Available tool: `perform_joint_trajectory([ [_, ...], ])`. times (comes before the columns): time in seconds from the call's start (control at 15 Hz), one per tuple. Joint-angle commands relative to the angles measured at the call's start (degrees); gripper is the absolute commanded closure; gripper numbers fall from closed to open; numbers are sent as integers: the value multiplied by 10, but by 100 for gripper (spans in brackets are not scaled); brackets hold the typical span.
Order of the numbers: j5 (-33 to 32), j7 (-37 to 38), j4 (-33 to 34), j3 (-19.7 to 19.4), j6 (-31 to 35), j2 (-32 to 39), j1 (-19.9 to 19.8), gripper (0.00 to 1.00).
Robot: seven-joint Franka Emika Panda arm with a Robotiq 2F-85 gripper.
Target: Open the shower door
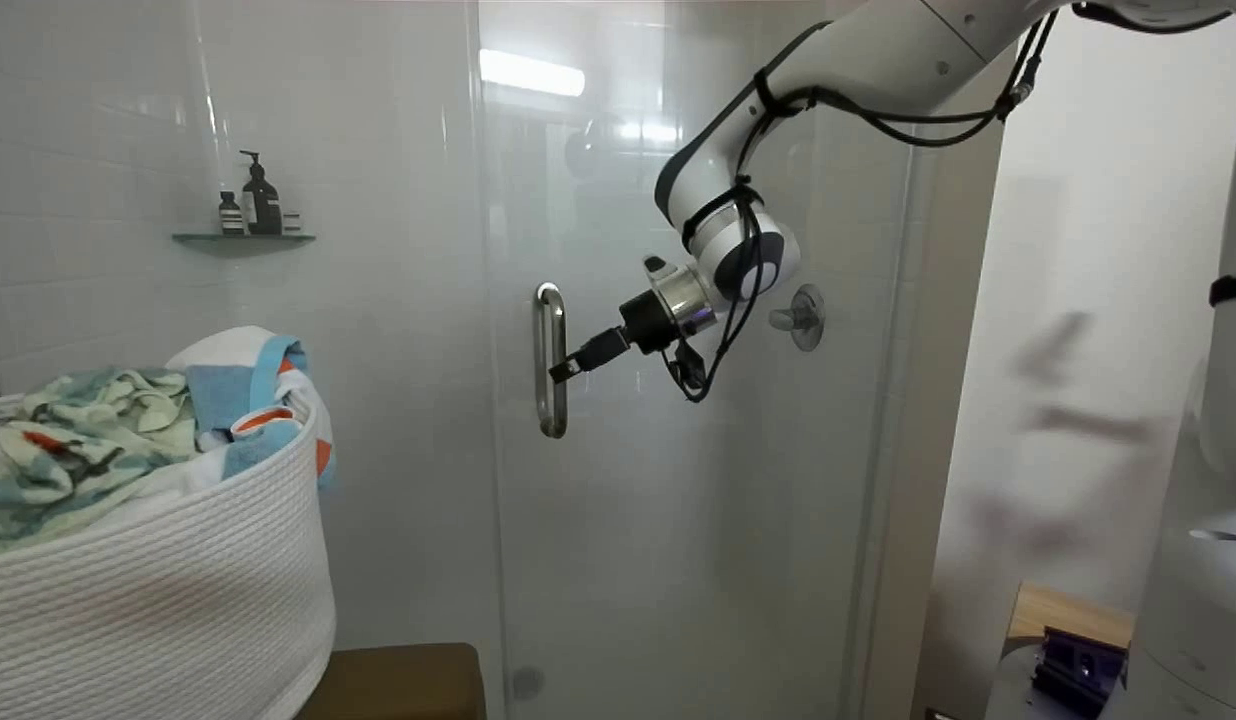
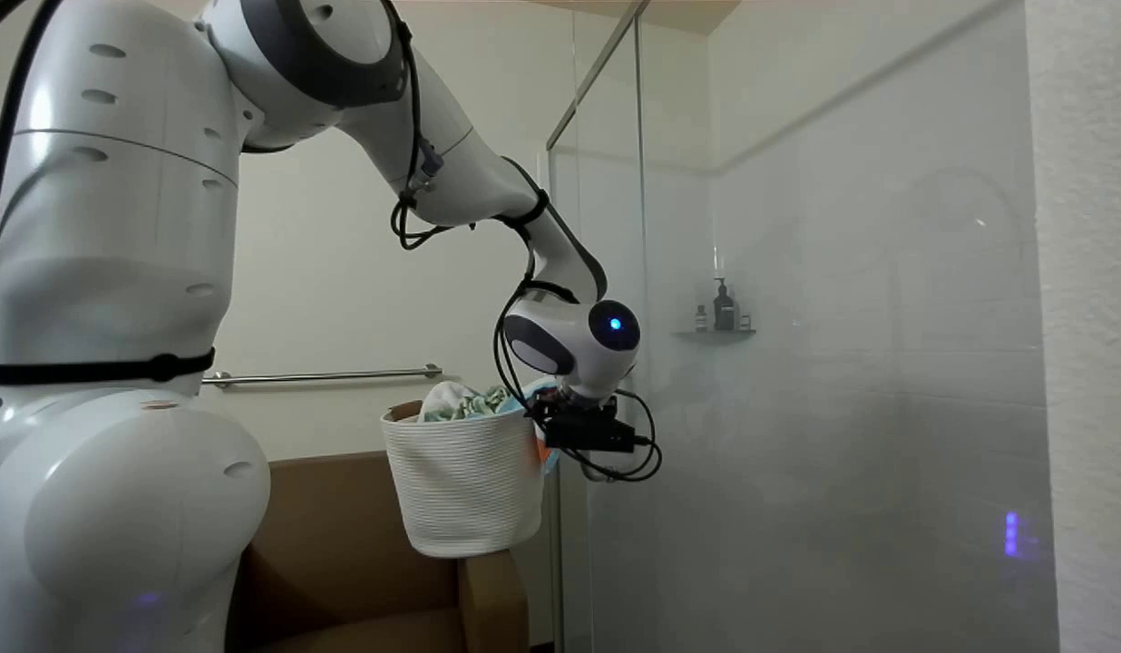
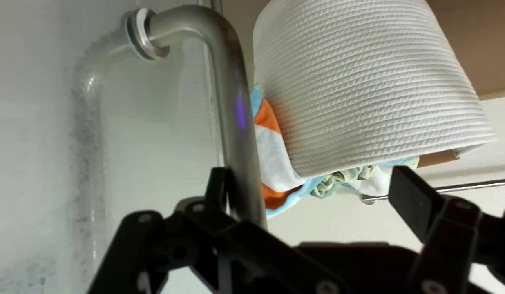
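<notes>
In an exterior view, the arm (image 1: 868, 65) slants down leftward before the shower door (image 1: 678, 560). The gripper (image 3: 315, 192) is spread, the handle (image 3: 235, 108) between its fingers (image 3: 215, 185); the basket (image 1: 198, 590) stands left of the door's edge (image 1: 499, 560), with room between.

The tool (image 1: 562, 371) is at the silver handle (image 1: 559, 335) — upright on the shower door (image 1: 668, 540).
</notes>
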Motion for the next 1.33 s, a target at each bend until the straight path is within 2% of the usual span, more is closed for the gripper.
perform_joint_trajectory([
  [0.0,-27,14,-46,-3,-58,-37,11,0],
  [0.6,-69,25,-91,-14,-106,-78,10,0],
  [1.07,-70,31,-130,-8,-108,-112,14,0],
  [1.27,-83,56,-145,-1,-95,-134,16,0],
])
